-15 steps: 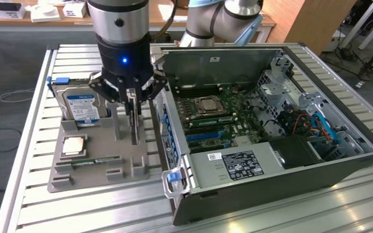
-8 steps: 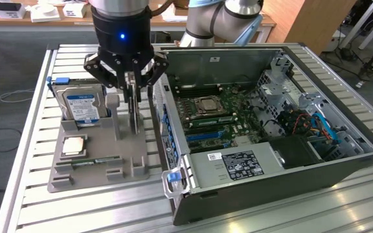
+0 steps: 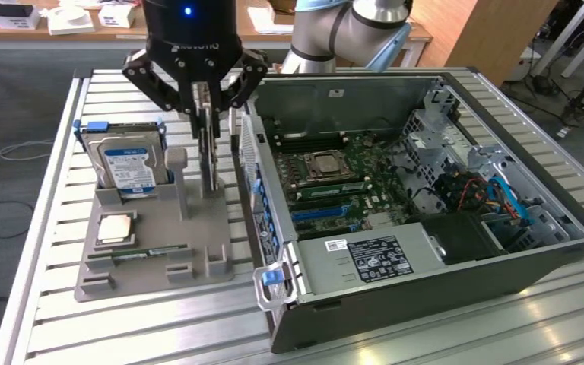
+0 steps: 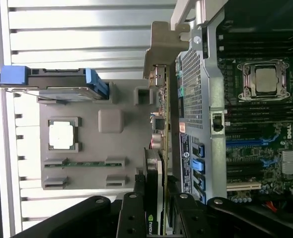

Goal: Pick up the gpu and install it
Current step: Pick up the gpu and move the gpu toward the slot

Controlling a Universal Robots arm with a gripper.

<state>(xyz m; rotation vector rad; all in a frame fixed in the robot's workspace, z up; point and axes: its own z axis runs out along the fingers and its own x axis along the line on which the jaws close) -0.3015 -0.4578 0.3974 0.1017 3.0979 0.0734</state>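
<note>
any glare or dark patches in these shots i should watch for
Exterior view: the table slats toward the bottom shine with pale glare, a blue light glows on the body above the gripper, and the inside of the computer case has dark, shadowed patches. Wrist view: the bare slats look washed bright, while the gripper's linkages and the black face of the gpu sit in shade.

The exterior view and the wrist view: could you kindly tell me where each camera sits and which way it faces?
Exterior view: off the arm, high up, looking obliquely down at the table with the open computer case and parts tray; the arm and hand show, clasping the upright gpu.
Wrist view: on the wrist, looking down past the hand along the gpu to tray and case.
Shared: hand, gpu, parts tray, hard drive, computer case.
</note>
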